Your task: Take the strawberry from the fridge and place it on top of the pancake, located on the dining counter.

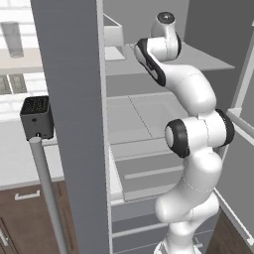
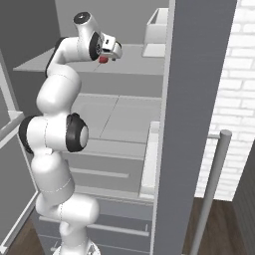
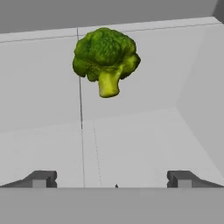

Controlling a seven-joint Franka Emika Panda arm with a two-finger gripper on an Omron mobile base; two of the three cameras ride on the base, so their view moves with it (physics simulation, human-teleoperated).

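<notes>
1. The strawberry [image 2: 103, 59] can be seen on the upper fridge shelf [image 2: 130, 63], right under the claw [image 2: 112, 54].
2. The claw's fingers are spread wide, nothing held.
3. Broccoli [image 3: 106, 60] sits further back.
4. It's probably light, soft, easily bruised, so a gentle pinch across the middle would be advised.

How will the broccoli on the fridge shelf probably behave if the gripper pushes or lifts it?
The broccoli has a wide, lumpy head and a short stem, so it would probably rock or wobble rather than roll far. The shelf looks smooth and flat, so it may slide easily. Its bumpy crown likely offers an uneven grip.
</notes>
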